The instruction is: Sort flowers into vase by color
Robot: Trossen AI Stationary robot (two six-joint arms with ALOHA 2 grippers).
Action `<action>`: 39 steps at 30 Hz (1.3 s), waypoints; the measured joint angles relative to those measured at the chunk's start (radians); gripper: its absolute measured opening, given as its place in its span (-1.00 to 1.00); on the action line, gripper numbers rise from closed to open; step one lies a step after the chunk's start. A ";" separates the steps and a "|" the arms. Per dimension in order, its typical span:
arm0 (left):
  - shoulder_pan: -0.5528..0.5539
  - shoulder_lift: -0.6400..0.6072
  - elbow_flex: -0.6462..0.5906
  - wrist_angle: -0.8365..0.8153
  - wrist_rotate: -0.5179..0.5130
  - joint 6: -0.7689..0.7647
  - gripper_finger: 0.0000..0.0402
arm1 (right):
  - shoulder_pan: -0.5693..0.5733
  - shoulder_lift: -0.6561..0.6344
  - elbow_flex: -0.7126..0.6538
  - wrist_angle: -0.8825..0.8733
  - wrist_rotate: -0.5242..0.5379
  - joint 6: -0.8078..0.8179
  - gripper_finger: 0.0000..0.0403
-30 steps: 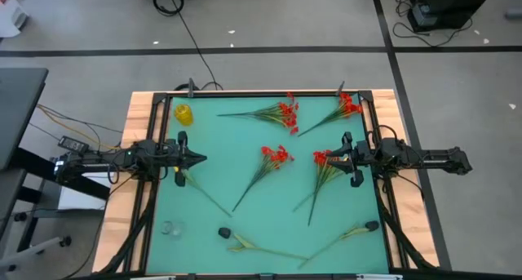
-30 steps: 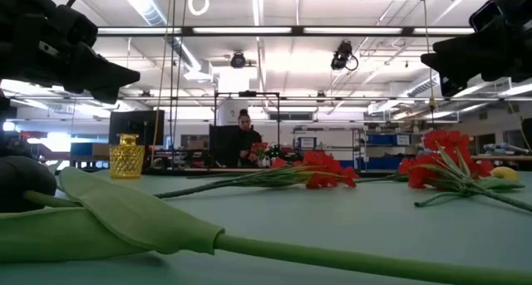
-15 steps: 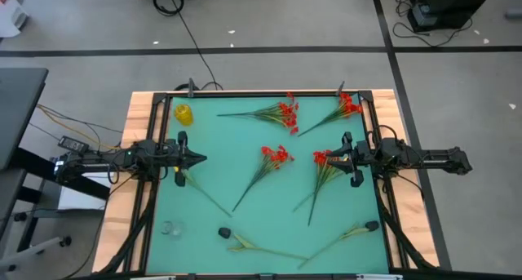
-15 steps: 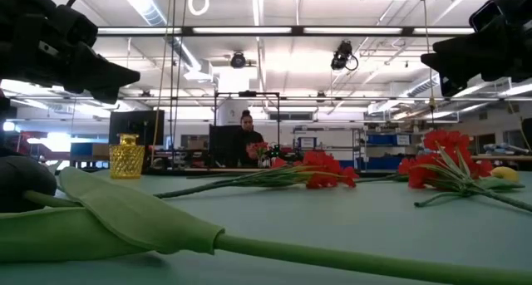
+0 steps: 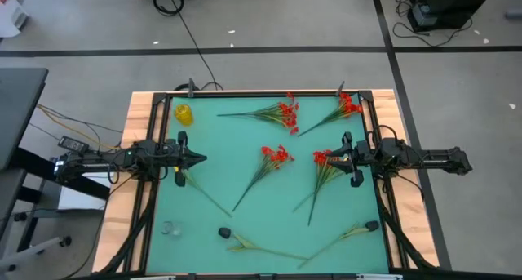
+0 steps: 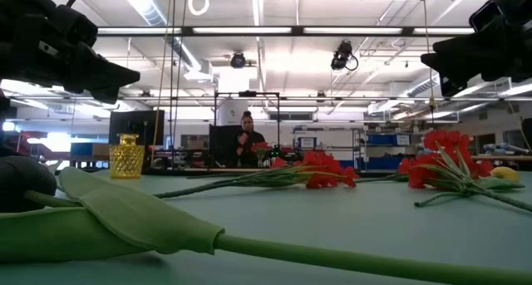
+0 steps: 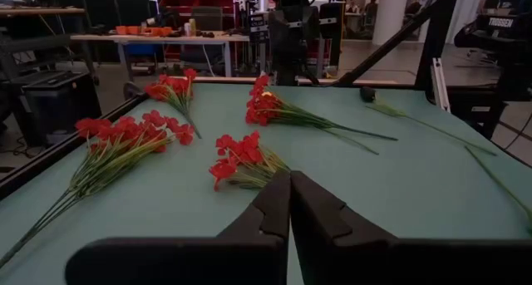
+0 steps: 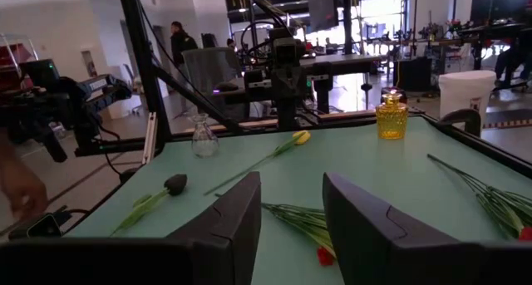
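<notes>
The small yellow vase point(image 5: 184, 113) stands at the table's far left corner, also seen in the low view point(image 6: 127, 156) and the right wrist view point(image 8: 391, 117). Several red flower sprays lie flat on the teal table: two at the far edge point(image 5: 281, 113) point(image 5: 347, 107), one in the middle point(image 5: 276, 156), one at the right point(image 5: 325, 159). A yellow tulip point(image 8: 301, 137) lies by the left arm. My left gripper point(image 5: 198, 158) is shut and level above the table's left side. My right gripper point(image 5: 333, 158) is open and level, above the right spray's blossoms.
A clear glass vase point(image 5: 170, 228) stands near the front left corner. Dark-headed tulips point(image 5: 223, 232) point(image 5: 371, 226) with long green stems and leaves lie along the near edge. A black frame rims the table. A person stands in the room beyond the far edge point(image 6: 245, 144).
</notes>
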 joint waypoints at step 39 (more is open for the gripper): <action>0.000 0.000 0.000 0.117 -0.122 -0.670 -0.92 | -0.002 0.097 0.000 0.241 0.541 1.101 -0.31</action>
